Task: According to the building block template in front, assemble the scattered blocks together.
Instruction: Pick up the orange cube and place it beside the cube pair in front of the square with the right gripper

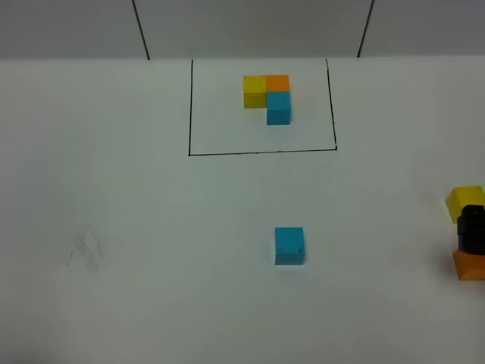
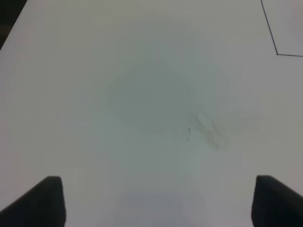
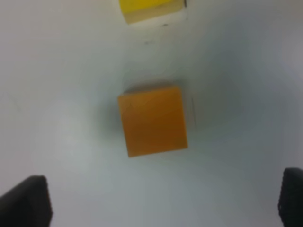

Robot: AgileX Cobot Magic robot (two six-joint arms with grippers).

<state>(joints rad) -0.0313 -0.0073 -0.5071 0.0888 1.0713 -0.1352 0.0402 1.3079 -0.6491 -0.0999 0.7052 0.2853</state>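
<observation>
The building block template (image 1: 267, 96) is an L of yellow, orange and blue cubes inside a black drawn rectangle at the back. The scattered light blue cube (image 1: 289, 246) lies alone mid-table. The yellow cube (image 1: 464, 202) and orange cube (image 1: 470, 265) lie at the right edge, with my right gripper (image 1: 471, 231) above and between them. In the right wrist view the gripper (image 3: 158, 201) is open and empty above the orange cube (image 3: 153, 121), with the yellow cube (image 3: 149, 8) beyond. My left gripper (image 2: 158, 203) is open and empty over bare table; it does not show in the high view.
A faint grey smudge (image 1: 89, 249) marks the white table at the left and also shows in the left wrist view (image 2: 208, 127). A corner of the drawn rectangle (image 2: 276, 47) shows in the left wrist view. Two dark seams run up the back wall (image 1: 141, 30).
</observation>
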